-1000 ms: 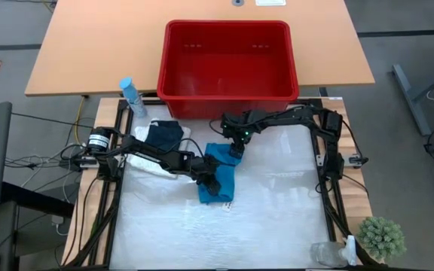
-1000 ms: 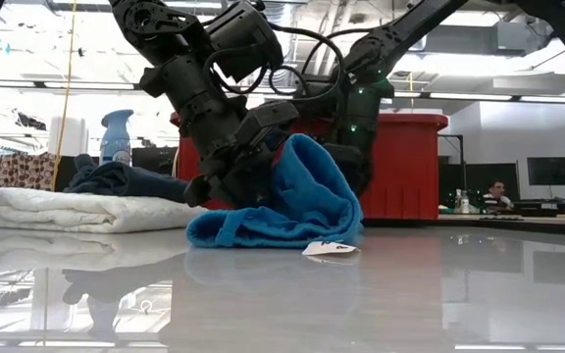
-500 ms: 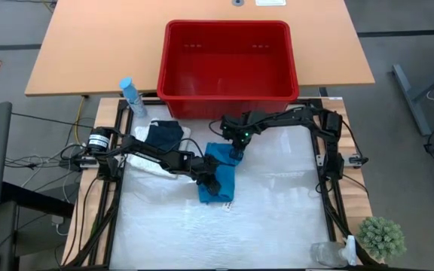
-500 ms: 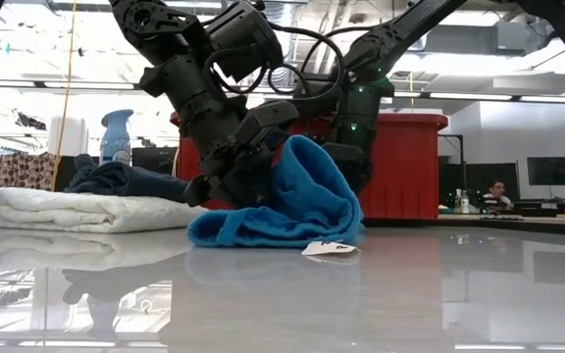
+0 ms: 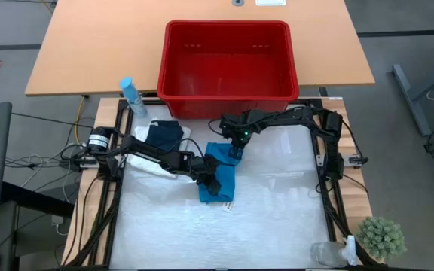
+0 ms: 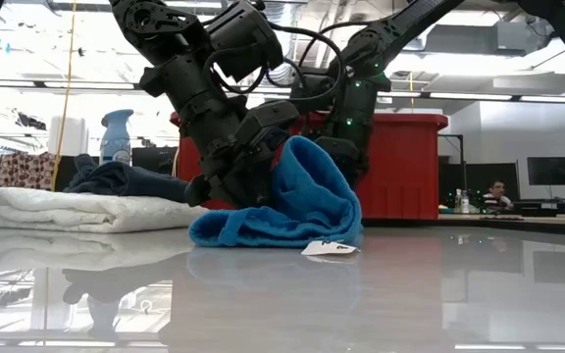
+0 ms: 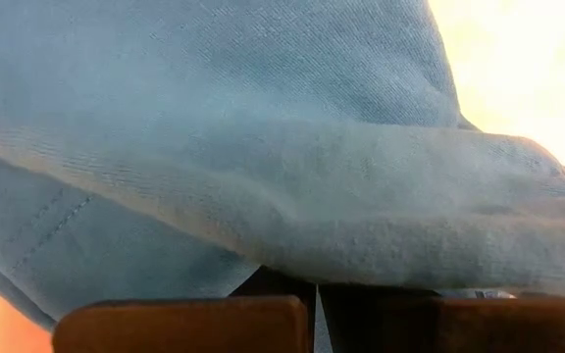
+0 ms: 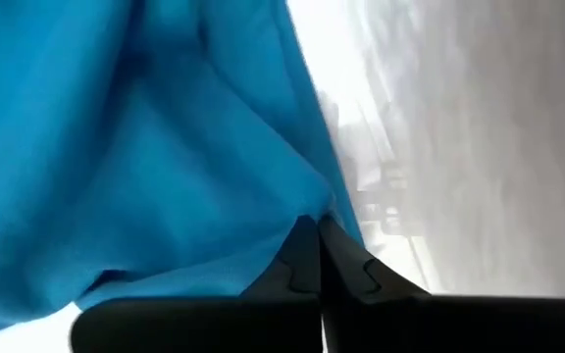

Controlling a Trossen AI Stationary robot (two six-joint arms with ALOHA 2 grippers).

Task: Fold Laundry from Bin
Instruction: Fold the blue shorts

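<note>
White table [image 5: 277, 218] is carrying a teal cloth [image 5: 218, 181] gripped from both sides.
Left gripper [image 5: 211, 183] and right gripper [image 5: 234, 154] are each pinching it, with the bin [image 5: 227, 60] sitting empty beyond the right one.

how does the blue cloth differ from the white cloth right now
The blue cloth is bright teal; the white cloth is pale.
The blue cloth is humped up mid-table with both the left gripper and right gripper shut on it; the white cloth lies flat and folded, untouched by either gripper.
The white cloth carries a dark garment on top; nothing lies on the blue cloth.
Both rest on the table, outside the bin.
</note>
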